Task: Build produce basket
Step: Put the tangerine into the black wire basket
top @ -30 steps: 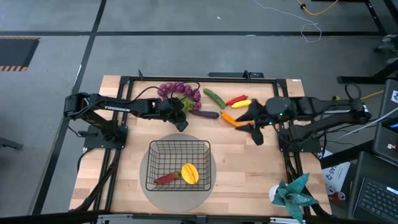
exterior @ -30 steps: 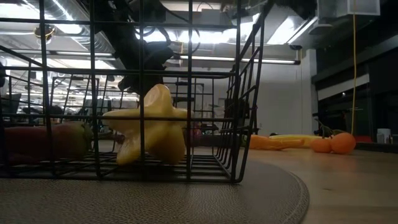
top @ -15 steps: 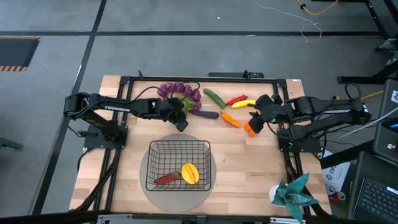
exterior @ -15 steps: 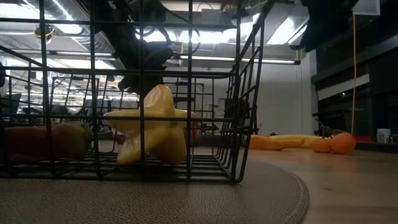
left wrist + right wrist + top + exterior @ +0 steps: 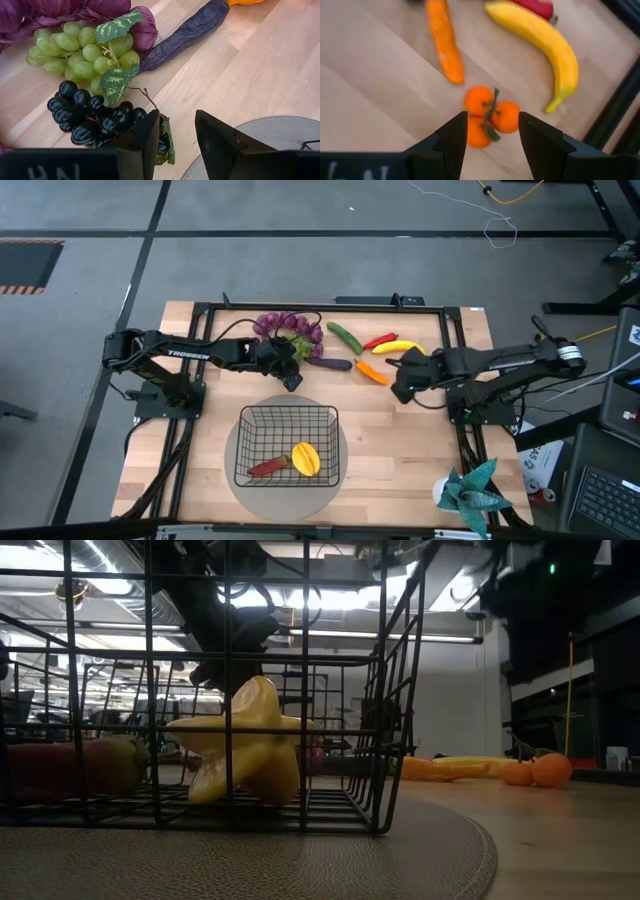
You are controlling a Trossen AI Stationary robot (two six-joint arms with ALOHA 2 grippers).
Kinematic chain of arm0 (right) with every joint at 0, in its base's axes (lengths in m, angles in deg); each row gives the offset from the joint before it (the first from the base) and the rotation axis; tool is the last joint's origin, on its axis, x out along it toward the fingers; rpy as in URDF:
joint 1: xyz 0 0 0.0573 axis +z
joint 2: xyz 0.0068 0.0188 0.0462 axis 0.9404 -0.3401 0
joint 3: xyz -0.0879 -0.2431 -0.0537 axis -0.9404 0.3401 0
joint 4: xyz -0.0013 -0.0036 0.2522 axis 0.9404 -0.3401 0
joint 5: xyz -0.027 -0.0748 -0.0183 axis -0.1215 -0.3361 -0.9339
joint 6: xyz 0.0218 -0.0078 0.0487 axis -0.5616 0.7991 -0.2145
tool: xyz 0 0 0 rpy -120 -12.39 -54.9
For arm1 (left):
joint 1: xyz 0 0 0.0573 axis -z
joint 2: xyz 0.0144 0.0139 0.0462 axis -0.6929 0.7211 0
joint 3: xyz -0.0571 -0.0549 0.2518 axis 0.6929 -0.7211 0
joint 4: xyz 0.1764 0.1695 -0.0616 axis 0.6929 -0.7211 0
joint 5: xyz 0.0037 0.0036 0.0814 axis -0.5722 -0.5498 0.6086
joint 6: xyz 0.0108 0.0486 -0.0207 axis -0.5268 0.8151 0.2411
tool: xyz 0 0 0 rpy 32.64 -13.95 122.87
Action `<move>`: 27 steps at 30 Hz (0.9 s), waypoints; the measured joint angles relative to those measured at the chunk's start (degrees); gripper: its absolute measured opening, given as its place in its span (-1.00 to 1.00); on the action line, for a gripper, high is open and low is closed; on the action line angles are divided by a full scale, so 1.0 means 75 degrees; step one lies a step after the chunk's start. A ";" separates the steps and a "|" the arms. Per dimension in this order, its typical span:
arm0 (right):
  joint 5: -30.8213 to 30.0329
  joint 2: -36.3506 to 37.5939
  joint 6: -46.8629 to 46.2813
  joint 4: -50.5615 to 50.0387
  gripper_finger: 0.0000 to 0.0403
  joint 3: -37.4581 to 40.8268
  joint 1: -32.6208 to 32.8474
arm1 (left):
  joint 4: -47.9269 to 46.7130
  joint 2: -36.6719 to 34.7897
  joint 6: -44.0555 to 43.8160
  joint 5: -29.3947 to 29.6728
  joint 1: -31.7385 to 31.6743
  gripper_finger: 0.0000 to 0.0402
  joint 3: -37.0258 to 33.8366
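The black wire basket [image 5: 243, 442] stands on a round grey mat [image 5: 334, 476] and holds a yellow fruit [image 5: 305, 458] and a red piece [image 5: 266, 467]. Purple onions [image 5: 285, 326], green grapes [image 5: 82, 50], dark grapes [image 5: 87, 117], eggplant [image 5: 185, 35], cucumber [image 5: 345, 337], chili [image 5: 379, 340], banana [image 5: 540, 37] and carrot [image 5: 445, 42] lie near the far edge. My left gripper [image 5: 177, 137] is open beside the dark grapes. My right gripper [image 5: 492, 132] is open above an orange cluster [image 5: 490, 117], one finger on either side.
A black frame rail [image 5: 450, 330] runs around the work area, close to the banana. A teal paper plant [image 5: 470, 492] stands at the near right corner. Bare wood [image 5: 400, 450] lies between the basket and the right arm's base.
My right gripper drew back toward the table's right, baring the orange cluster, then came forward and down over it and is still well above it. The left arm and the produce have kept still.
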 joint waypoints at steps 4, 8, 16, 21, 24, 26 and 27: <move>0.0267 -0.0371 -0.0197 0.0136 -0.11 0.0365 -0.0096 | -0.0001 0.0000 0.0003 0.0000 0.0000 -0.39 0.0000; 0.0480 -0.0634 -0.0494 0.0210 -0.11 0.0548 -0.0205 | 0.0002 0.0000 0.0003 0.0000 0.0002 -0.39 0.0000; 0.0643 -0.0918 -0.0477 0.0630 -0.11 0.0637 -0.0541 | 0.0003 0.0000 0.0023 0.0000 0.0003 -0.39 0.0000; 0.0643 -0.1295 -0.0514 0.0846 -0.11 0.0637 -0.0756 | 0.0002 0.0000 0.0028 0.0039 0.0003 -0.39 0.0000; 0.0599 -0.1671 -0.0478 0.0903 -0.11 0.0637 -0.0919 | 0.0002 0.0000 0.0030 0.0284 0.0006 -0.39 0.0000; 0.0467 -0.1902 -0.0322 0.0995 -0.11 0.0637 -0.1010 | 0.0002 0.0000 0.0032 0.0359 0.0000 -0.39 0.0000; 0.0399 -0.2002 -0.0235 0.1020 -0.11 0.0637 -0.1045 | 0.0002 0.0000 0.0032 0.0367 0.0000 -0.39 0.0000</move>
